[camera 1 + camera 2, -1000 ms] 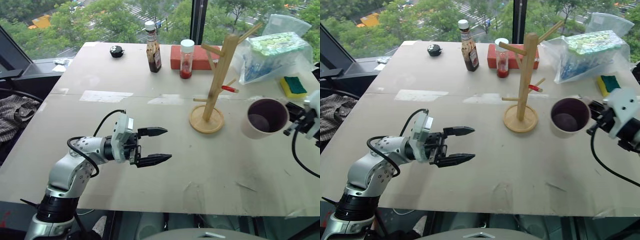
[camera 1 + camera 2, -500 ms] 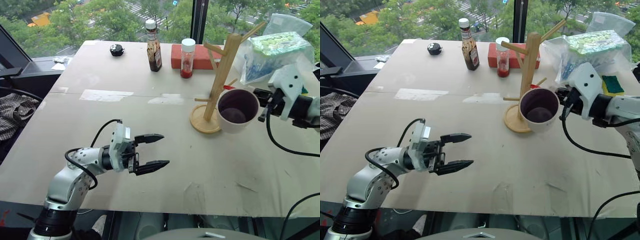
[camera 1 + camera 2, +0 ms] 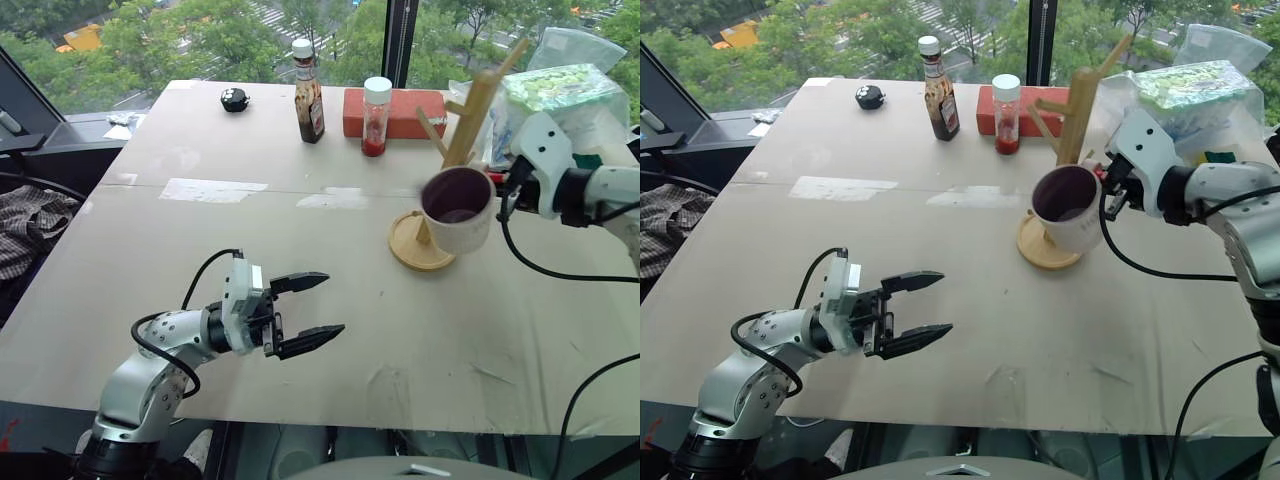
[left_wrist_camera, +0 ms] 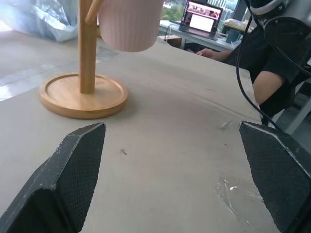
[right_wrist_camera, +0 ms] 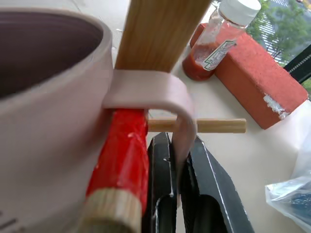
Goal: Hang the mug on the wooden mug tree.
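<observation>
Right wrist view: I see my right gripper pinching the mug by its handle, and the red-tipped peg pokes through that handle. The mug hangs at three o'clock of the wooden mug tree. My left gripper stays wide open, holding nothing.

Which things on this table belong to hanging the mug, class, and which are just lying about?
Belong to the job:
- mug, its handle pinched by the right gripper
- wooden mug tree, red-tipped peg through the handle

Lying about:
- sauce bottle
- jar with white lid
- red brick
- plastic bag
- small black object
</observation>
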Tool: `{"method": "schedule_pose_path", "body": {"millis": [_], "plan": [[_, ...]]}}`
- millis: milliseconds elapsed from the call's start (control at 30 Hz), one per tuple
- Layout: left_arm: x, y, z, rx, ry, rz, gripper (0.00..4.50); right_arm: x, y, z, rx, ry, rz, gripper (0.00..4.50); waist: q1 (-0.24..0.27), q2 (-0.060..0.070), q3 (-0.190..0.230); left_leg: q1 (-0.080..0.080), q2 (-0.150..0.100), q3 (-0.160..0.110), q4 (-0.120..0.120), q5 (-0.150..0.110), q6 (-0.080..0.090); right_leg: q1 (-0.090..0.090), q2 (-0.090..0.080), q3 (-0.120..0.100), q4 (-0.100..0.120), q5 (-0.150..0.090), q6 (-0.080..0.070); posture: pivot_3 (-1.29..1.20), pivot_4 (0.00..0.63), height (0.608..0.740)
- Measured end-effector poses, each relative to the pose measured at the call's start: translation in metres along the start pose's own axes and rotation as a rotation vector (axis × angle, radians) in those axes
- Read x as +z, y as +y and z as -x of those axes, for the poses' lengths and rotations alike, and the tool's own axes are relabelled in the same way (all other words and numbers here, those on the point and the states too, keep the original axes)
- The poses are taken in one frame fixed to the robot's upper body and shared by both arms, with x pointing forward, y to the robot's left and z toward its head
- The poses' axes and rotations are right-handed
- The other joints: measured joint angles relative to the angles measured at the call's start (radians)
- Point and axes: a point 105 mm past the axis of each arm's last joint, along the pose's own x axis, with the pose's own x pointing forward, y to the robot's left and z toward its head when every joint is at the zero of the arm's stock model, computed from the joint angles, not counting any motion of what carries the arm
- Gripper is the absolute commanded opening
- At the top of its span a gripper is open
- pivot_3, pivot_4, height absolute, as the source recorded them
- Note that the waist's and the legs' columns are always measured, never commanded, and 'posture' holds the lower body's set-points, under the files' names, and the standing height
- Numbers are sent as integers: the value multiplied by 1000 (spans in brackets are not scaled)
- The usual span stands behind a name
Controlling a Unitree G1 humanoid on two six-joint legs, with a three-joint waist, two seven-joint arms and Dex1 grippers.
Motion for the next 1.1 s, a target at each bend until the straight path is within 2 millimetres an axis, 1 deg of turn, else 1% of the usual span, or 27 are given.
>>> {"method": "schedule_pose_path", "body": {"millis": [33,67,133,233,333,367,400,433,467,533,600,633,700,767,800,833,1100], "plan": [[0,0,0,4,-1,0,4500,-7,2,0,13,10,-13,1410,1,0,0,-1,0,0,0,0,0,0,0,0,0,0,0,0,150,740],[0,1,0,5,-2,0,4500,-8,3,0,18,10,-13,1751,2,0,0,-1,0,0,0,0,0,0,0,-1,0,0,0,0,150,740],[1,2,-1,13,-11,-3,4500,-13,6,6,26,-15,-19,1751,5,0,0,-3,0,-1,0,0,0,-1,0,-2,-2,0,0,0,150,740],[5,12,-5,58,-29,-20,4500,-24,7,33,-7,-79,-95,1751,12,0,0,-6,0,-3,1,1,-2,-1,-1,-5,-3,0,0,0,150,740],[2,19,-4,94,-16,-17,4500,-33,10,51,-30,-90,-129,1751,12,0,0,-6,0,-3,1,1,-3,-1,-1,-5,-3,0,0,0,150,740],[-2,25,-1,130,-1,-9,4500,-41,16,64,-40,-103,-174,1751,10,0,0,-6,0,-3,1,1,-3,-1,-1,-5,-3,0,0,0,150,740],[-3,27,-1,137,2,-5,4500,-42,17,67,-46,-110,-183,1751,7,1,0,-6,0,-3,1,1,-2,-1,-1,-5,-3,0,0,0,150,740],[-4,28,-1,143,9,-5,4500,-47,23,76,-53,-111,-199,1751,8,0,0,-6,0,-4,1,1,-2,-1,0,-6,-3,0,0,0,150,740],[-6,30,1,149,17,-3,4500,-55,29,85,-57,-93,-203,1751,9,0,0,-6,0,-4,0,1,-2,-1,0,-6,-3,0,0,0,150,740],[-18,35,11,188,63,19,4500,-85,50,99,-42,-18,-267,1751,14,0,-1,-6,0,-4,0,1,-3,-1,0,-7,-4,0,0,0,150,740],[-30,38,22,222,107,48,4500,-109,67,112,-53,22,-353,1751,12,0,-1,-6,0,-3,0,1,-2,-1,0,-5,-3,0,0,0,150,740],[-31,39,23,226,114,51,4500,-112,68,113,-55,28,-362,2011,9,0,-1,-5,0,-3,1,1,-2,-1,0,-5,-3,0,1,0,150,740],[-35,39,26,227,132,53,4500,-120,73,123,-74,47,-351,2563,5,0,0,0,0,-2,1,-1,1,3,0,-4,-2,0,0,0,150,740],[-36,38,29,225,145,56,4500,-130,81,127,-76,65,-363,3475,2,-1,-1,3,0,-2,0,-1,2,6,0,-4,-2,0,0,0,150,740],[-37,39,30,225,149,57,4500,-133,85,127,-79,64,-367,4091,0,-1,-1,4,0,-2,0,-1,2,6,0,-4,-1,0,0,0,150,740],[-37,38,30,223,152,57,4500,-134,87,126,-80,58,-367,4448,-2,-1,-1,4,0,-1,0,-1,2,6,0,-3,0,0,0,0,150,740],[-37,38,30,217,158,58,4500,-132,83,118,-140,39,-334,4448,4,-1,-1,4,0,-1,0,0,1,5,0,-2,1,0,0,0,150,740]]}}
